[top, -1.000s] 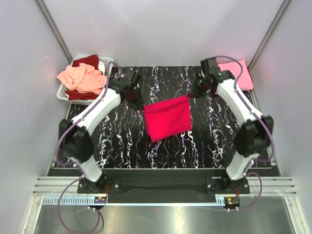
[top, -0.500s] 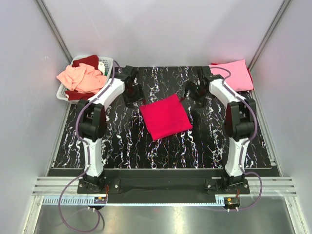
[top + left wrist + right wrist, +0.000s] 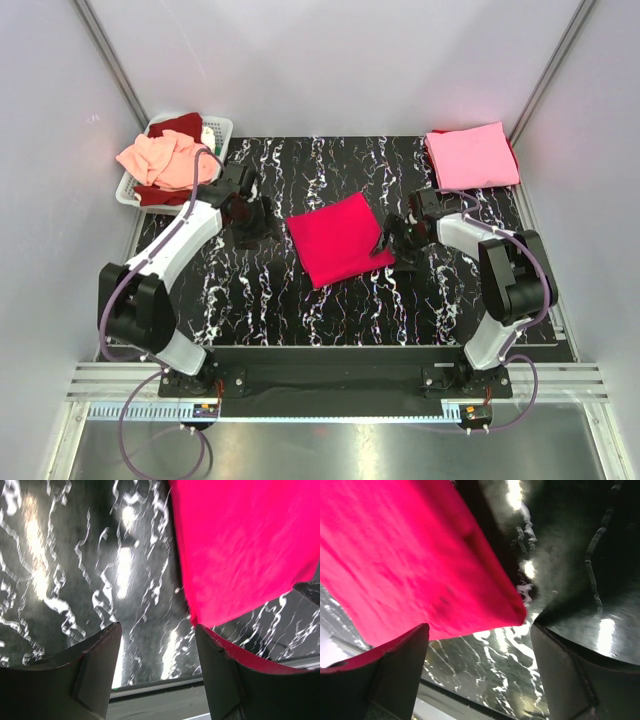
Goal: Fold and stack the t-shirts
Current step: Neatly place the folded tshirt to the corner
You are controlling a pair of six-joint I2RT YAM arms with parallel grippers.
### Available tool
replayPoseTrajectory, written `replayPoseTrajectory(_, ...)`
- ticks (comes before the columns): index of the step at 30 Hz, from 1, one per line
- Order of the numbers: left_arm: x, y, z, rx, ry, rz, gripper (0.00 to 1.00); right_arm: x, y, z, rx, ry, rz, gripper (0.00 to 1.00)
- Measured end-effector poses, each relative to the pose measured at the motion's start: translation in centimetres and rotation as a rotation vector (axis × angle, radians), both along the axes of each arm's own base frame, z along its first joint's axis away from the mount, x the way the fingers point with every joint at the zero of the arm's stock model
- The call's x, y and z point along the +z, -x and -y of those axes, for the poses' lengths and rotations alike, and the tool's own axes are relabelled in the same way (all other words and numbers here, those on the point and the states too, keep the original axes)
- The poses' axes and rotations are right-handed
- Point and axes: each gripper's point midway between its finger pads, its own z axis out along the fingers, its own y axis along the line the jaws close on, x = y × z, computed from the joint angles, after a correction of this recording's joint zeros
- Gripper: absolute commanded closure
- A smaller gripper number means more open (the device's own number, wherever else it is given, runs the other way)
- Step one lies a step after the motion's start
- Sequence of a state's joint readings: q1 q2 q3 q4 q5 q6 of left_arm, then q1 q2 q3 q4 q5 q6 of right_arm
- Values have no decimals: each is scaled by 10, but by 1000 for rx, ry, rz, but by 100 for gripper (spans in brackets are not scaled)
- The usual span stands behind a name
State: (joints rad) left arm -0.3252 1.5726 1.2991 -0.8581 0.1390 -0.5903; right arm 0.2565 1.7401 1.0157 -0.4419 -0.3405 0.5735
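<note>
The crimson-red t-shirt (image 3: 338, 238) lies folded into a square on the middle of the black marbled mat; it also shows in the left wrist view (image 3: 245, 545) and the right wrist view (image 3: 405, 560). My left gripper (image 3: 252, 224) is open and empty just left of it. My right gripper (image 3: 392, 240) is open and empty at its right edge. The light pink t-shirt (image 3: 472, 156) lies folded at the back right corner. The peach t-shirt (image 3: 165, 161) and the dark maroon t-shirt (image 3: 178, 126) are heaped in the white basket (image 3: 221, 126).
The basket stands at the back left, on the mat's corner. Grey walls close in the left, right and back. The mat's near edge (image 3: 340, 345) meets a metal rail by the arm bases.
Both arms have come back toward the near side and down, away from the red shirt's far corners. The red shirt has settled flat. The pink shirt is now uncovered.
</note>
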Motion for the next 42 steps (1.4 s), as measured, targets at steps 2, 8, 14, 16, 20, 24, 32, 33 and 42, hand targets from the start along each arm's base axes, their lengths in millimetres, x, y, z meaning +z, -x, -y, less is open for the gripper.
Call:
replayPoseTrajectory(2,1,13,-5,-6,-2,4,35,0,-1,-6,5,-27,12,21)
replayPoseTrajectory(8,13,28,-10,-15,6,43,35,-4,-4,-15,10,-62,42,50)
replayPoseTrajectory(14,24,39,-14,-15,17,79,36,-5,13,-49,81,-79,36,64)
replayPoseTrajectory(16,27,43,-15,-15,19,86,36,-3,26,-73,133,-93,36,66)
replayPoseTrajectory(20,33,49,-19,-17,16,105,36,0,56,-113,216,-120,17,38)
replayPoseTrajectory(24,33,60,-24,-28,2,107,36,4,63,-108,213,-72,7,5)
replayPoseTrajectory(32,24,85,-41,-50,-47,120,36,64,37,-73,158,-22,172,0)
replayPoseTrajectory(33,23,87,-43,-53,-55,126,36,69,29,-65,134,-31,191,0)
replayPoseTrajectory(42,17,95,-55,-84,-96,190,36,16,-39,-20,26,-66,82,6)
